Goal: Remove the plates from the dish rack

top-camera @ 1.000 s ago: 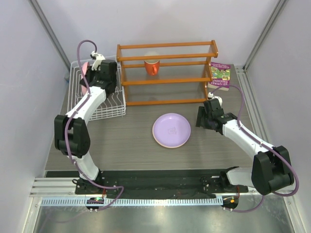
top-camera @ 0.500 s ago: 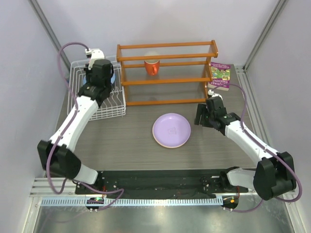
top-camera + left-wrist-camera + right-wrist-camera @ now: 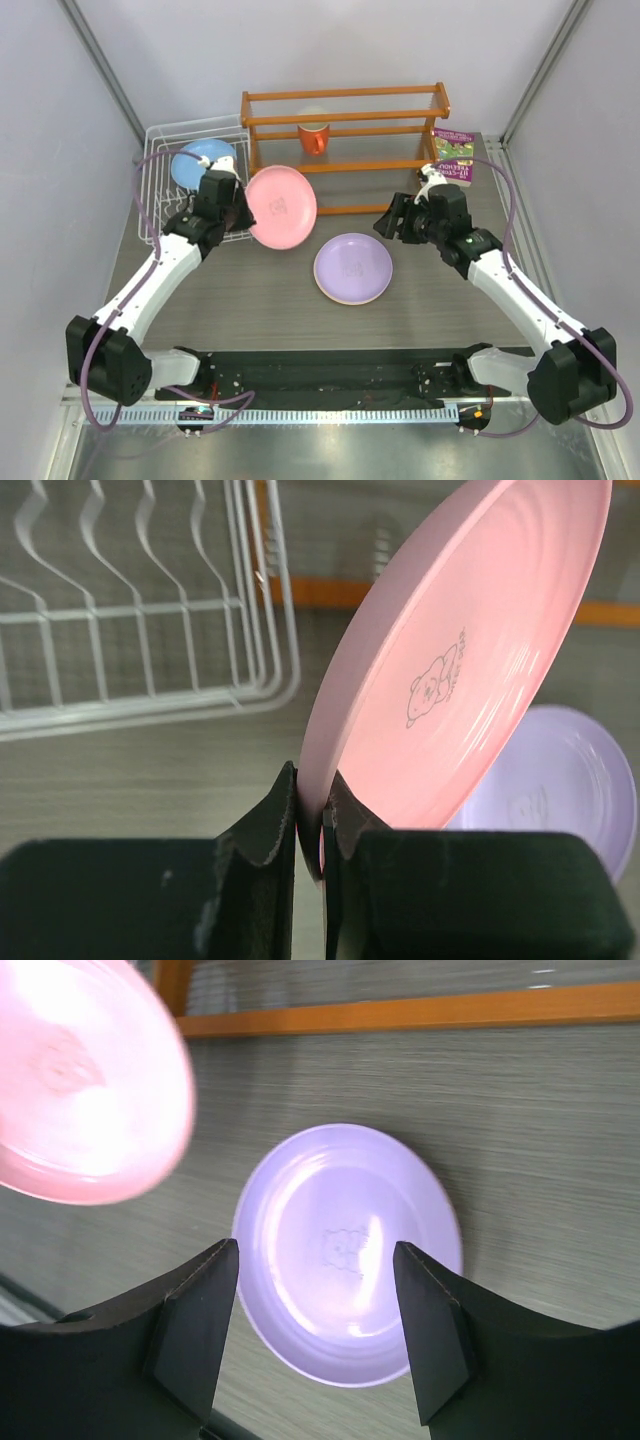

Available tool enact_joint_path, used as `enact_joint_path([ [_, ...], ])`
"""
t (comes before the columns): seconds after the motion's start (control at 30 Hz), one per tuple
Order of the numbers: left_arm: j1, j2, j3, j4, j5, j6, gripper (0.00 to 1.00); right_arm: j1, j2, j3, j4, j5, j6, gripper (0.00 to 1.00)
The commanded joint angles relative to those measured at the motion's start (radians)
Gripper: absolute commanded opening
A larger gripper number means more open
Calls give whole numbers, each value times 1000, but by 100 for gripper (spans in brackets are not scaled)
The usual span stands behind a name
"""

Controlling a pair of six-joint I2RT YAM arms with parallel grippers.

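The left gripper (image 3: 238, 213) (image 3: 310, 792) is closed on the rim of the round pink plastic plate (image 3: 281, 207) (image 3: 450, 670), with the two black fingers (image 3: 268, 825) pressed on both faces of the edge. This plate is tilted, out of the small white wire dish rack (image 3: 148, 185) (image 3: 150, 660), just beside the rack's side at 3 o'clock. In the top view it stands at about 10 o'clock from the round lilac plate (image 3: 353, 268) (image 3: 575, 780) (image 3: 350, 1250), which lies flat on the grey wood-pattern table (image 3: 260, 295). The round light blue plate (image 3: 203, 163) is inside the rack, at the far-left corner of the table, about 10 o'clock. The right gripper (image 3: 395, 222) (image 3: 315, 1252) is wide open and holds nothing; it is at about 1 o'clock from the lilac plate. Behind, at 12 o'clock, the orange wooden shelf frame (image 3: 340, 93) carries an orange mug (image 3: 313, 135)
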Motion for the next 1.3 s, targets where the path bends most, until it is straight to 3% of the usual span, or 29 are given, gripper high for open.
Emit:
enact_joint_path([
  [0.0,-23,-84,-72,106,162,-124,0,63,36,44,130,-59,56,69],
  [0.2,-82,-116,-117,127,231,-167,0,147,125,43,196,-37,80,69],
  [0.47,-150,-141,-175,140,274,-201,0,159,162,15,259,-40,102,69],
  [0.77,-176,-162,-217,192,311,-219,0,161,210,-8,258,-60,108,42],
  [0.9,-176,-161,-218,224,344,-219,0,159,210,-29,258,-59,108,40],
  [0.97,-176,-156,-223,233,366,-227,0,159,210,-34,259,-63,105,29],
  [1.0,-176,-156,-224,247,370,-230,0,159,205,-35,258,-65,103,15],
  [1.07,-176,-153,-234,256,374,-235,10,159,198,-38,249,-57,100,3],
  [1.1,-176,-151,-237,259,366,-236,25,159,190,-41,243,-36,99,1],
  [1.17,-176,-150,-244,256,355,-233,42,158,161,-40,207,7,97,1],
  [1.23,-176,-153,-255,242,322,-230,76,158,129,-38,152,70,88,1],
  [1.27,-176,-158,-257,236,305,-222,84,158,123,-35,132,90,80,1],
])
